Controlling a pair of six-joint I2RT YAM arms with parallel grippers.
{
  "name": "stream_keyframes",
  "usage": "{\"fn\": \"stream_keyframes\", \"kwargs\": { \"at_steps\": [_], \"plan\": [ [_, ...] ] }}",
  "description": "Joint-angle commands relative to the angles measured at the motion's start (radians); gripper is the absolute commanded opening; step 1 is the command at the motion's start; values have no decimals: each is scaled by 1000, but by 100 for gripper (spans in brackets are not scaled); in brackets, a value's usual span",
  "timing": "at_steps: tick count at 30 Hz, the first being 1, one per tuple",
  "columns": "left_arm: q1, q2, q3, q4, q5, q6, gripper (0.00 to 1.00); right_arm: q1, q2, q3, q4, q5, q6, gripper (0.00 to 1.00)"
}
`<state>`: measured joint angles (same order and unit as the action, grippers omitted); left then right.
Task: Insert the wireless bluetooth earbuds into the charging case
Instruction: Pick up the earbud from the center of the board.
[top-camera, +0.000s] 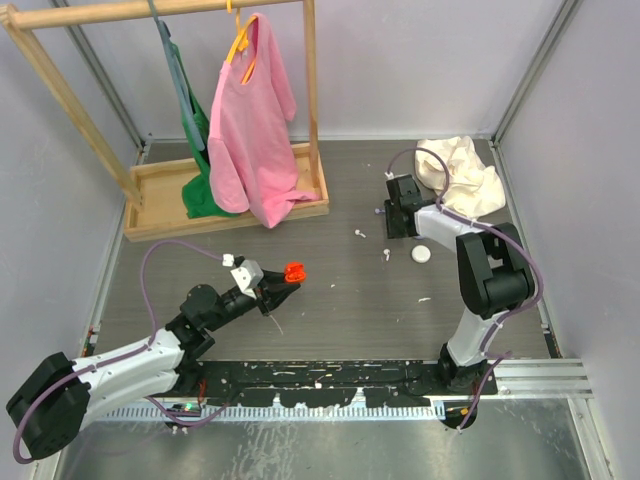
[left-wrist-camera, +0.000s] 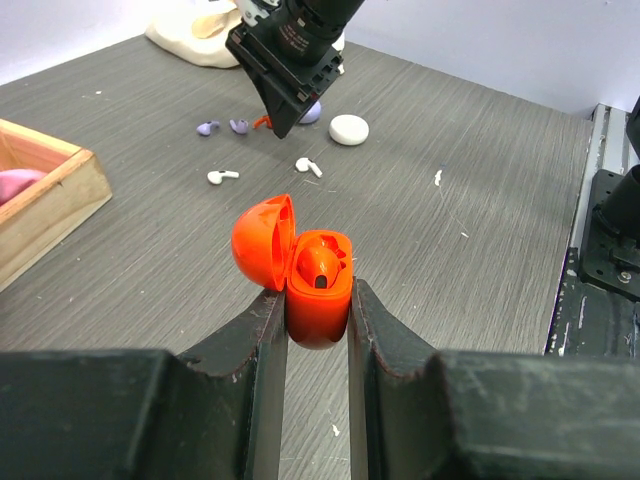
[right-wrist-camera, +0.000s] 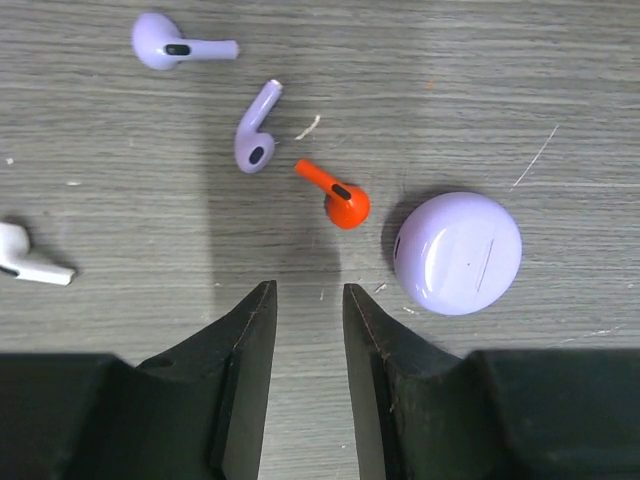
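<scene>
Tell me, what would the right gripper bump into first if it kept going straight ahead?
Probably the red earbud, lying just ahead of the right gripper, slightly right of its line. Depth is unclear; it might meet the table first.

The left arm stretches low over the table, its left gripper clamped on the open red case. The right arm reaches down to the table's far side, with the right gripper pointing down and its jaws slightly parted.

Open case between tips of left claw, one earbud in it. Ahead of right claw: lone earbud on worktop; closed case just right of it; two earbuds ahead-left.
</scene>
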<state>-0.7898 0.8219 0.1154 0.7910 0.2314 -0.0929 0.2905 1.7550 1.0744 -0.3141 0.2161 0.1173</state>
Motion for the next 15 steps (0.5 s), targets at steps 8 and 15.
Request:
{"fn": "stream_keyframes", "kwargs": {
  "at_steps": [8, 15],
  "plan": [
    [2, -6, 48, 39, 2, 10, 0, -57, 63, 64, 91, 17, 23, 38],
    [2, -3, 47, 38, 1, 12, 0, -86, 100, 84, 107, -46, 23, 38]
  ]
}}
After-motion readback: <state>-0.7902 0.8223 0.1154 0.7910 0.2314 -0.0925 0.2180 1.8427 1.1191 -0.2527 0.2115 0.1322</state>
